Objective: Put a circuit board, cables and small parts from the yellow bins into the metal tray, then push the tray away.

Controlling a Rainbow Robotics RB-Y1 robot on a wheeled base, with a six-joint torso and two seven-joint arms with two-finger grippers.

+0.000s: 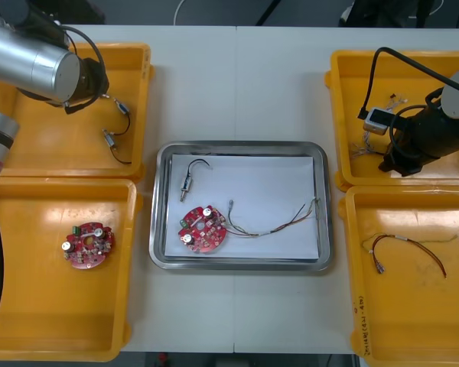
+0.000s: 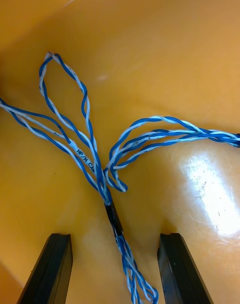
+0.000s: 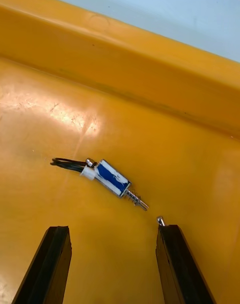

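right jaws wide, straddling blue-and-white cable (image 2: pixel 87 161) | likely limp, light, tangle-prone; best pinched at black sleeve (image 2: pixel 114 218) | left jaws wide over small metal part (image 3: pixel 114 179)

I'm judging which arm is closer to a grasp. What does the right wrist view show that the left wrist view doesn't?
Right wrist: a twisted blue and white cable, running between the fingers of the right end effector. Left wrist: a small metal part, lying ahead of the left end effector, not between its fingers. Shared: open black fingers, each pair above a yellow bin floor.
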